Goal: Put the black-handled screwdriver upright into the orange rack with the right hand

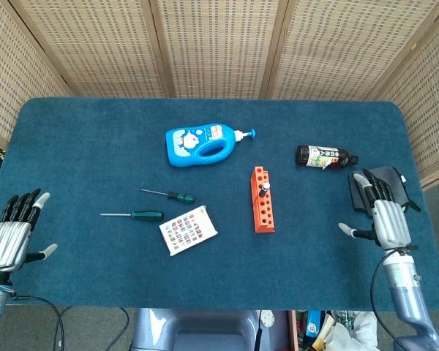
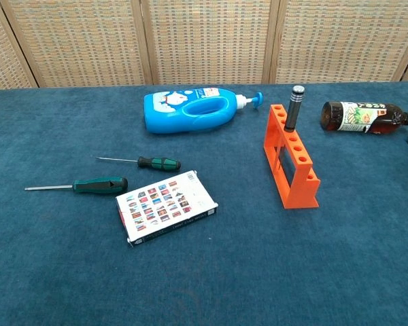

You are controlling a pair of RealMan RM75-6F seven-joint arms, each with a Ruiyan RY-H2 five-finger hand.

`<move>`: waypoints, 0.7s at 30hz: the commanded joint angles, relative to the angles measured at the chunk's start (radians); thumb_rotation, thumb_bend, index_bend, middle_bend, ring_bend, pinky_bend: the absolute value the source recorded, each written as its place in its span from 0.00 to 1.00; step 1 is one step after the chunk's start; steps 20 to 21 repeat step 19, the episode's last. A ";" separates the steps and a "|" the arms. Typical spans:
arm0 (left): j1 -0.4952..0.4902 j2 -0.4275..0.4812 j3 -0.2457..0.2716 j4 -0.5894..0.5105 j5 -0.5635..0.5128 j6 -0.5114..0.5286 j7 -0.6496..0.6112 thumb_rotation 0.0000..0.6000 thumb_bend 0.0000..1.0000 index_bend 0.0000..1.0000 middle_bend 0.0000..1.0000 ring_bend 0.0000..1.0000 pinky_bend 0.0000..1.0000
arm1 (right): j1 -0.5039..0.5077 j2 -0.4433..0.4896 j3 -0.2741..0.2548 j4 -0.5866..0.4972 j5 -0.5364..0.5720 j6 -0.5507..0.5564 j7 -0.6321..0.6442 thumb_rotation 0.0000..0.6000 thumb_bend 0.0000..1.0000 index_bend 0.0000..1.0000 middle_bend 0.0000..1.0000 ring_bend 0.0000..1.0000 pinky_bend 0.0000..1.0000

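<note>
The black-handled screwdriver (image 2: 296, 107) is seen standing upright in the rack (image 2: 290, 155), in a hole near the far end, with nothing touching it; the task is therefore judged to be done in substance, and only the parking of the arm is thought to be left. No further grasp is called for, and any next move would need to be kept away from the rack so that the tool is not knocked. The right hand (image 1: 381, 216) is held empty with fingers spread, well apart from the rack at about 3 o'clock from it, just beside the dark cloth (image 1: 380, 191). The left hand (image 1: 13, 231) is likewise empty and spread, at the table's near left edge, at about 9 o'clock from the rack. The shaft of the screwdriver is hidden inside the rack, so how deep it sits cannot be told. In the chest view neither hand is shown, and the cloth is cut off at the right edge. In the head view the screwdriver is reduced to a small pale dot on the rack, and part of the cloth is covered by the right hand.
</note>
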 commanded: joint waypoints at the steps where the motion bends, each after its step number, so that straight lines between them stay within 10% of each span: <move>1: 0.003 -0.002 0.004 -0.001 0.000 0.001 0.009 1.00 0.00 0.00 0.00 0.00 0.00 | -0.057 -0.004 -0.058 0.037 -0.053 0.073 -0.110 1.00 0.07 0.00 0.00 0.00 0.00; 21: 0.025 -0.012 0.028 0.010 0.020 0.017 0.030 1.00 0.00 0.00 0.00 0.00 0.00 | -0.169 -0.016 -0.118 0.053 -0.115 0.223 -0.216 1.00 0.07 0.00 0.00 0.00 0.00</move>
